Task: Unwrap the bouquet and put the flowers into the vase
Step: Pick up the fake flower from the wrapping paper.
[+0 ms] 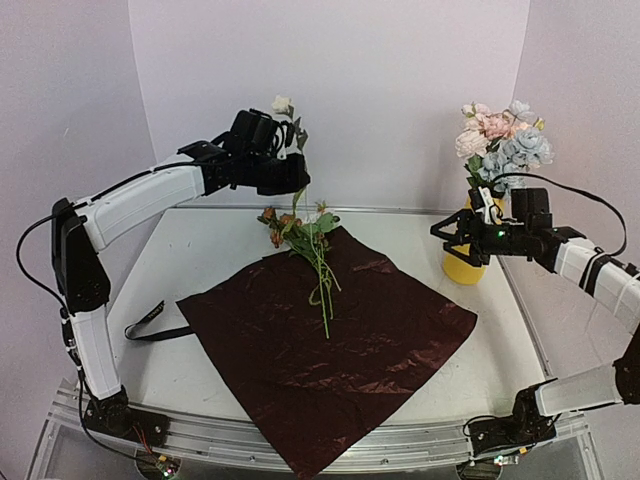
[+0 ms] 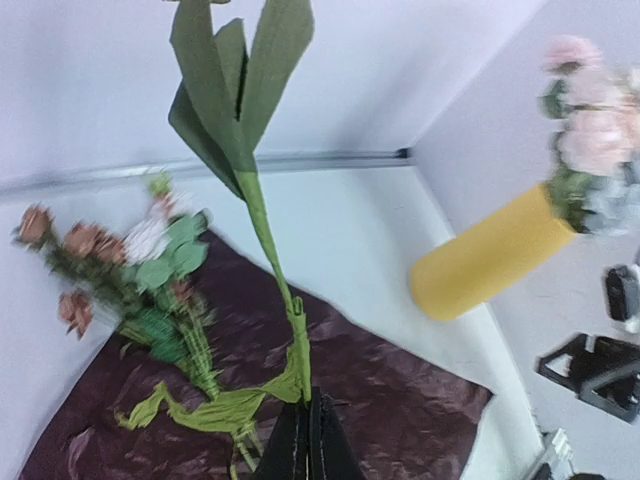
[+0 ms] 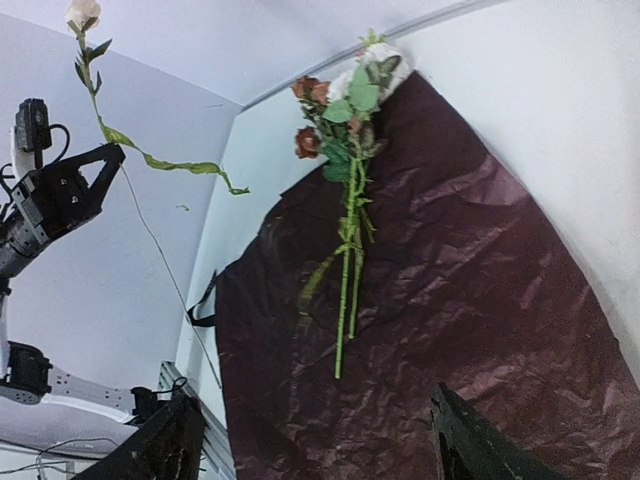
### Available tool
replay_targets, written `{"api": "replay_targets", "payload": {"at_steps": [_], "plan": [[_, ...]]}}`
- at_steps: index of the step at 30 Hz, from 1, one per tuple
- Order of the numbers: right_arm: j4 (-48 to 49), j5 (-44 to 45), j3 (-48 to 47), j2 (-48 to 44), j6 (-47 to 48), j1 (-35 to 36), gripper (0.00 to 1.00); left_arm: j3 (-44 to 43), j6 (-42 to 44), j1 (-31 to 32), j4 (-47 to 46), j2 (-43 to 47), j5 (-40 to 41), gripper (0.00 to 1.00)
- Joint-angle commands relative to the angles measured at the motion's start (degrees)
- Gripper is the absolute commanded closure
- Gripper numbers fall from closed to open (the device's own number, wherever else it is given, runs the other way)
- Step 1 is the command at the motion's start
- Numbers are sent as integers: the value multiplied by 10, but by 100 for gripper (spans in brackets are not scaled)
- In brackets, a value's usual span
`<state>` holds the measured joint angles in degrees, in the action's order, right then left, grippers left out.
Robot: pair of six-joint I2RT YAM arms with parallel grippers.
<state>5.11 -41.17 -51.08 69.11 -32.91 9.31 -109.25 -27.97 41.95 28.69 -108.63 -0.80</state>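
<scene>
Flowers (image 3: 350, 170) flat on the dark red wrap (image 3: 470, 300) — left gripper (image 3: 113, 157) aloft with a white rose (image 3: 82, 12)

The dark red sheet (image 1: 330, 350) covers the middle of the table (image 1: 200, 260). Bare table lies open at the sheet's 10 o'clock. There is more at 1 o'clock, between the loose flowers (image 1: 300, 232) on its 12 o'clock corner and the vase (image 1: 462, 265) at 2 o'clock. A ribbon (image 1: 150, 320) trails at 9 o'clock. Above the 12 o'clock corner hangs the left gripper (image 2: 306, 415), clamped on a single stem (image 2: 265, 220). A bunch (image 1: 500, 140) crowds the vase mouth. The right gripper (image 3: 312, 400), jaws wide, stands just beside the neck on the near side.
</scene>
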Motion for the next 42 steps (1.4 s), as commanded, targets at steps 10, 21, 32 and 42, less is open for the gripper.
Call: {"api": "replay_targets", "payload": {"at_steps": [10, 21, 32, 42], "plan": [[83, -25, -214, 59, -49, 95, 23, 34, 48, 15, -158, 40, -303, 97], [84, 3, -320, 120, -104, 122, 38, 91, 85, 59, -252, 56, -367, 98], [82, -17, -342, 144, -106, 152, 45, 107, 105, 94, -274, 56, -336, 99], [85, -39, -330, 143, -98, 158, 57, 100, 101, 102, -283, 49, -327, 99]]}}
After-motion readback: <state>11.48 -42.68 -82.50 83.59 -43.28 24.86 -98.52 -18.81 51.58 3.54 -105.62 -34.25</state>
